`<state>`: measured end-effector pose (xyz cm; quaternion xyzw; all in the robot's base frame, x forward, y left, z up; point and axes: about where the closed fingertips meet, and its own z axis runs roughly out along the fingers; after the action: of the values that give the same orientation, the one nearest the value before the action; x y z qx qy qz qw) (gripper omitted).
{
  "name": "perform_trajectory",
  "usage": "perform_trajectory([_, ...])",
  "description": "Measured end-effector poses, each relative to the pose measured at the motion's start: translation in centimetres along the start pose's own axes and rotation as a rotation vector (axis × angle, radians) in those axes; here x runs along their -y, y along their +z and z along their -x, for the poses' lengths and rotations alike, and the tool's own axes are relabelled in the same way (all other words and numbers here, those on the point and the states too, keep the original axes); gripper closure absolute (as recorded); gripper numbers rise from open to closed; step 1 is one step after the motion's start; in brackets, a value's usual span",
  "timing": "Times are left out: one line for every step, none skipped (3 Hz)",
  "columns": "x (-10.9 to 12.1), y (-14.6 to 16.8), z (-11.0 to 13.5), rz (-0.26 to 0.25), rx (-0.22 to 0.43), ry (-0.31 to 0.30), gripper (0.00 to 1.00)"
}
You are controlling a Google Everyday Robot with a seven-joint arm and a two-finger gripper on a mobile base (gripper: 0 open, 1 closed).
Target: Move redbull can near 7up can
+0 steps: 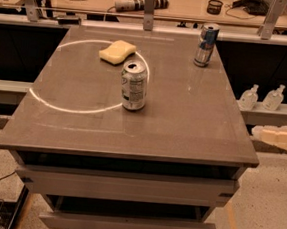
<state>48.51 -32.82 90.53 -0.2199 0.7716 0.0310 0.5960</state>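
1. The gripper (281, 137) hangs off the table's (182, 130) right side, to the front right of the 7up can (134, 84). I cannot tell whether it is open or closed.
2. The 7up can stands upright, and its white print panel is unreadable.
3. The redbull can (206, 44), blue and silver, stands upright behind and to the right of the 7up can, well apart from the gripper.
4. A yellow sponge (117, 51) lies just behind the 7up can.

The gripper (281, 138), seen low beside the table's (182, 135) right side, is cut off by the right edge. The print on the 7up can (134, 85) is too small to be read.
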Motion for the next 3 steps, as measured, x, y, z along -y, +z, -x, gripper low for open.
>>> perform_trajectory([2.5,1.0,1.3,-0.094,0.122,0.027,0.00])
perform_trajectory([4.0,2.3,2.1,-0.117,0.197,0.082,0.00])
perform_trajectory([4.9,4.5,3.0,-0.069,0.241,0.148,0.00])
